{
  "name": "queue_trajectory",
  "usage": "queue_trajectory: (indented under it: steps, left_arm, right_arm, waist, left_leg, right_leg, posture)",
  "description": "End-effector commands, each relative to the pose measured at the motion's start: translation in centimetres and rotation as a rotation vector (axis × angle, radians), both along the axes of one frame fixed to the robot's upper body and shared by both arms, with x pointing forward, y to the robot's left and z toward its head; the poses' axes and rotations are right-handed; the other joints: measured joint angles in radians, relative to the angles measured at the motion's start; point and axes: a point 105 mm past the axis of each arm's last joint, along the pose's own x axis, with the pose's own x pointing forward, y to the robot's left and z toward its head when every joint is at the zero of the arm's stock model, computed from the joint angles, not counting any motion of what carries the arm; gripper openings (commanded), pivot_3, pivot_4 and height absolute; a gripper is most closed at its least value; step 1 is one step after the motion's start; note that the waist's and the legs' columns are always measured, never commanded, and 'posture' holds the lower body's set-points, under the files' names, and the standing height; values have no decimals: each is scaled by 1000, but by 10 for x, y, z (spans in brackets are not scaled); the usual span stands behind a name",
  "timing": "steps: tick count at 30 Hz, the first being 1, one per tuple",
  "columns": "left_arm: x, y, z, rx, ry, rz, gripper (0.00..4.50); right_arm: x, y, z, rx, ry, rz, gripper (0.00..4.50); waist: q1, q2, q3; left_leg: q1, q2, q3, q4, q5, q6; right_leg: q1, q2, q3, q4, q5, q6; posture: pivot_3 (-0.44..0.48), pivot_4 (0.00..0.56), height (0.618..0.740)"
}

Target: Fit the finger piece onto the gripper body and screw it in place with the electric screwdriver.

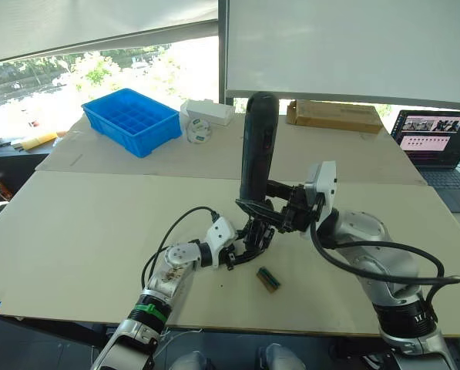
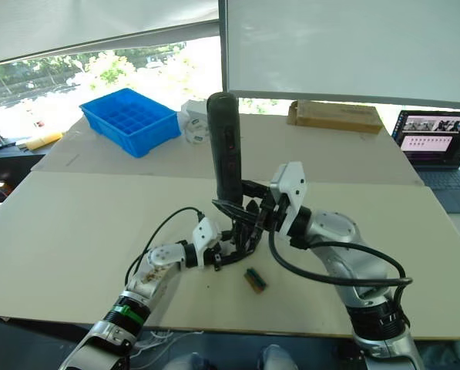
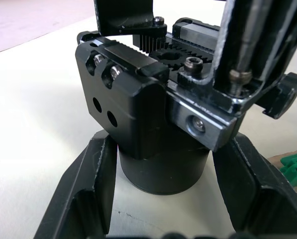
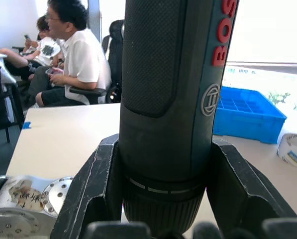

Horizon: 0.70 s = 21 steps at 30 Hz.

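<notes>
The gripper body (image 3: 163,169), a black assembly on a round base, stands on the table between my left gripper's (image 3: 165,149) fingers (image 3: 88,189), which are shut on its base. My right gripper (image 1: 262,210) is shut on the electric screwdriver (image 1: 257,146) and holds it upright just above the body. The thick black barrel (image 4: 173,99) sits between the right fingers (image 4: 96,189). Its thin metal bit (image 3: 247,40) comes down to a screw at the top edge of the body. I cannot tell the finger piece apart from the rest of the black assembly.
A small green-and-brown block (image 1: 268,279) lies on the table just in front of the grippers. At the back are a blue bin (image 1: 132,119), a tape roll (image 1: 198,131), a white box (image 1: 208,112), a cardboard box (image 1: 334,116) and a laptop (image 1: 436,142). People (image 4: 73,59) sit beyond the table.
</notes>
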Motion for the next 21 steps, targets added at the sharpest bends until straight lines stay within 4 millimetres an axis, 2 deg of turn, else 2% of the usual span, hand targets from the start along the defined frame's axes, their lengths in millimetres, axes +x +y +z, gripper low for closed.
queue_trajectory:
  steps: [1, 12, 15, 21]
  left_arm:
    - [-8, 2, -11, 33, 39, -25, 2274]
    - [-8, 3, -12, 39, 46, -28, 2274]
    - [-8, 3, -12, 38, 47, -29, 2274]
    - [-9, 2, -12, 38, 51, -33, 2274]
  right_arm:
    - [14, -15, -44, -136, 113, -113, 1911]
    - [15, -2, -42, -192, 71, -94, 1911]
    - [10, 8, -34, -198, 34, -49, 1911]
    - [2, 10, -38, -236, 23, 2, 1911]
  waist:
    - [1, 0, 0]
    - [0, 0, 0]
    - [0, 0, 0]
    - [3, 0, 0]
  left_leg:
    - [0, 0, 0, 0, 0, 0]
    - [0, 0, -1, 0, 0, 0]
    - [0, 0, -1, 0, 0, 0]
    - [-1, 0, -1, 0, 0, 0]
  right_leg:
    - [0, 0, 0, 0, 0, 0]
    - [-3, 0, 0, 0, 0, 0]
    - [-4, 0, 0, -1, 0, 0]
    - [-4, -1, 0, -1, 0, 0]
  posture:
    - [0, 150, 740]
    - [0, 150, 740]
    - [0, 150, 740]
    - [0, 150, 740]
